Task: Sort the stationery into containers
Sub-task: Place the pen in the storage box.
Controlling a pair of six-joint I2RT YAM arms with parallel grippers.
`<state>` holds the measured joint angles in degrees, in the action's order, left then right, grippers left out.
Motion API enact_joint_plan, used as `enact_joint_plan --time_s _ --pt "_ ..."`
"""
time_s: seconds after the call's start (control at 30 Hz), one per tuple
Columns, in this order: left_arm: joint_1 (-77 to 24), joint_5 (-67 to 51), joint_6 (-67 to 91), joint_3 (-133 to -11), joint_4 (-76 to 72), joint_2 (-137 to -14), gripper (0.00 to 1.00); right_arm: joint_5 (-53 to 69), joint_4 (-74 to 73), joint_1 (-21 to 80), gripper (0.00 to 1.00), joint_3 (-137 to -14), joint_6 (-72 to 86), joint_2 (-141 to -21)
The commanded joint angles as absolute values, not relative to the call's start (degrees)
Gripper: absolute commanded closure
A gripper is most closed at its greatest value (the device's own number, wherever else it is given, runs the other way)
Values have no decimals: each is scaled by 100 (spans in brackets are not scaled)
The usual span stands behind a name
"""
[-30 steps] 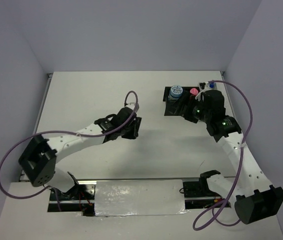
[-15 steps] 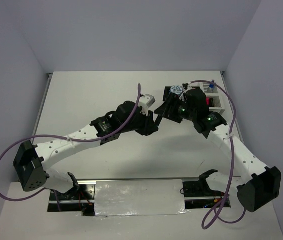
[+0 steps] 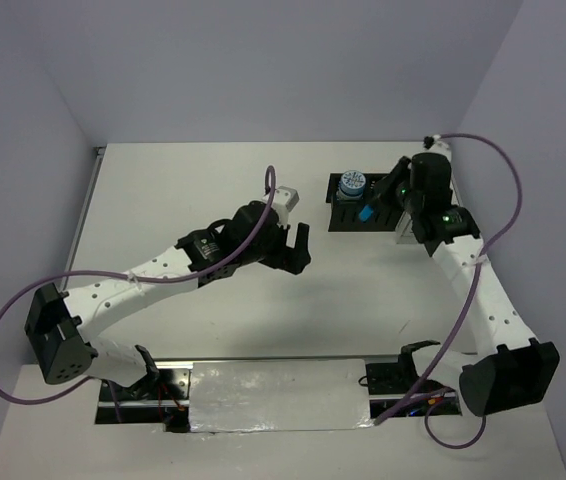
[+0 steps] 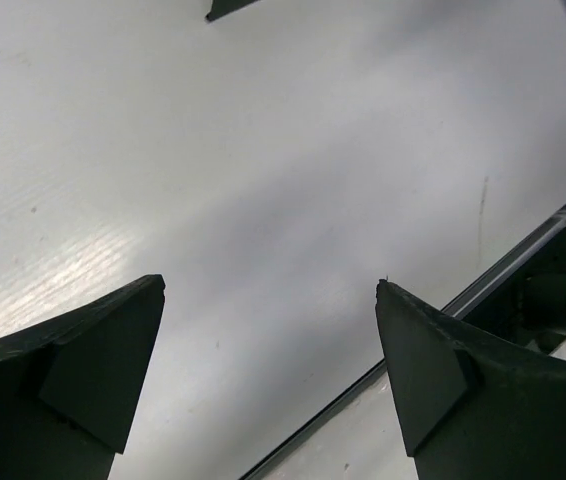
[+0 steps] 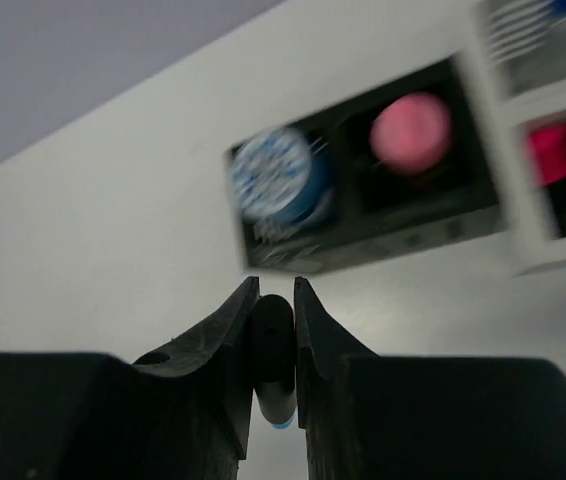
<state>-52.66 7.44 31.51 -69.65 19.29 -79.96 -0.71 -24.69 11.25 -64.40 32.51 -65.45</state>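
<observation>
The left claw (image 3: 297, 250) hangs well above the bare middle of the white table (image 3: 183, 190), nearer the arm bases than anything else on it. Its wrist view shows the two fingers (image 4: 83, 350) spread wide with nothing between them, only the table top below and one dark corner at the far edge of the picture.

Farther back and to the right, the right claw (image 5: 275, 290) is pressed tight on one short dark marker (image 5: 273, 330). The marker stands between the finger pads, its cyan end pointing down. From above, the marker (image 3: 367, 212) is held above the black organiser (image 3: 343, 222), on its right half; it is held off the table, and whether it touches the organiser cannot be told.

There are two containers. In the right wrist view the black organiser (image 5: 383, 245) lies beyond the claw. It holds one round blue-and-white tape roll (image 5: 273, 180) in a left compartment. One round pink item (image 5: 410, 132) sits in the compartment just right of it. The overhead view shows the same tape roll (image 3: 352, 183) at the organiser's far left corner.

Just beside the organiser on the right is the white slatted box (image 5: 523, 235). One pink thing (image 5: 553, 150) shows inside it. One blue patch sits at the top edge, too blurred to name. In the overhead view the right arm hides most of this box.
</observation>
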Motion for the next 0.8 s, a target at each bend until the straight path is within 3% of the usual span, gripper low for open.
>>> enact_joint_plan --time_s 0.0,0.1,0.23,0.77 --pt "-5273 1072 3269 -6813 2548 -7613 1 -2953 -2584 792 100 -6995 2155 -6960" --pt "-5282 1037 3366 -6373 2628 -7174 1 -3741 -2584 327 100 -7338 2039 -7566" --pt "-5282 993 3454 -5986 2777 -6698 1 -3893 -2356 -165 100 -7558 1995 -8216" --pt "-5274 1011 3647 -5423 3515 -5546 1 -3217 -1951 -703 100 -8033 2224 -9228"
